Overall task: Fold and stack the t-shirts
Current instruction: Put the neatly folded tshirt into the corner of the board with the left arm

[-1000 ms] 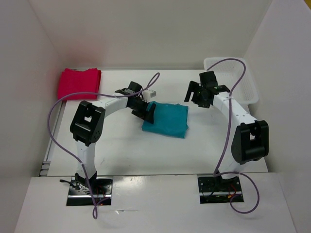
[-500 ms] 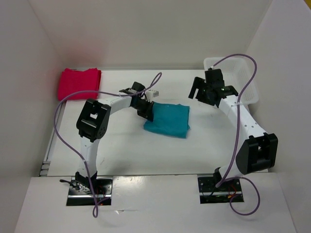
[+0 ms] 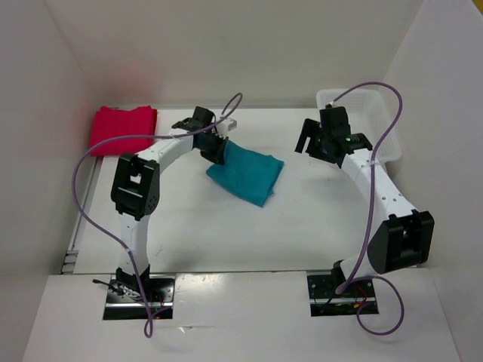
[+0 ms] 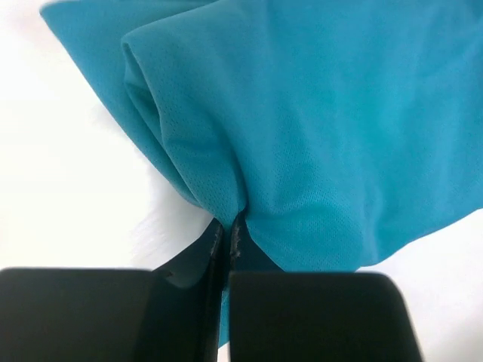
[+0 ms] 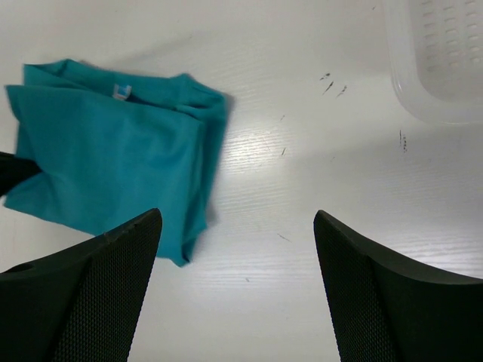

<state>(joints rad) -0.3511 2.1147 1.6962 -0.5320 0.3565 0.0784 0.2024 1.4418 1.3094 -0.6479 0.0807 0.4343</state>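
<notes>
A folded teal-blue t-shirt [image 3: 246, 173] lies in the middle of the table, skewed, with one corner raised. My left gripper [image 3: 216, 148] is shut on that upper left corner; in the left wrist view the teal cloth [image 4: 317, 128] bunches into the closed black fingertips [image 4: 228, 226]. A folded crimson-pink t-shirt [image 3: 122, 128] rests at the far left against the wall. My right gripper [image 3: 329, 143] hovers open to the right of the teal shirt, holding nothing; its wrist view has the teal shirt [image 5: 113, 154] at the left and bare table between its fingers [image 5: 98, 294].
A white plastic lattice basket [image 3: 375, 130] stands at the back right, its corner also in the right wrist view [image 5: 441, 60]. White walls close in the table on the left, back and right. Purple cables loop over both arms.
My left gripper closed on the teal shirt's left edge and pulled it up and back-left, so the shirt turned and shifted left. The right gripper drew away toward the basket.
</notes>
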